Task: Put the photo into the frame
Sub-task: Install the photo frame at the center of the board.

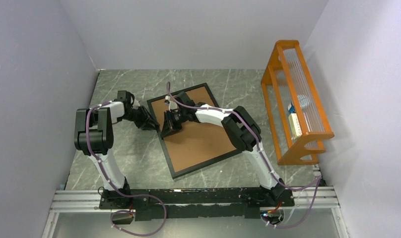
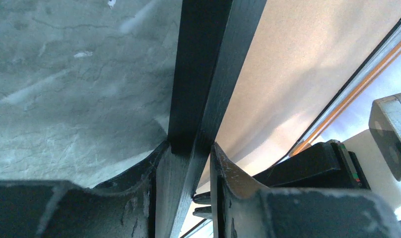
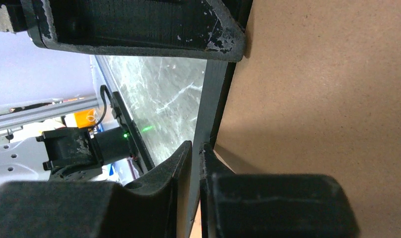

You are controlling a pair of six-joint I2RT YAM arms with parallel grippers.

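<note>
The black frame point(image 1: 207, 165) lies flat on the marble table with a plain brown backing board point(image 1: 201, 139) filling it. The photo is hidden from every view. My left gripper point(image 1: 151, 123) is at the frame's left side. In the left wrist view its jaws point(image 2: 188, 158) are shut on the black frame bar point(image 2: 203, 74). My right gripper point(image 1: 167, 130) reaches over the board to the same side, a little nearer. In the right wrist view its narrow jaws point(image 3: 196, 153) are shut on the frame's thin edge point(image 3: 211, 99), with the brown board point(image 3: 327, 99) beside them.
An orange wooden rack point(image 1: 298, 99) stands along the right wall and holds a few items. Grey walls close in the table on the left, back and right. The arm bases sit on a rail point(image 1: 188, 196) at the near edge.
</note>
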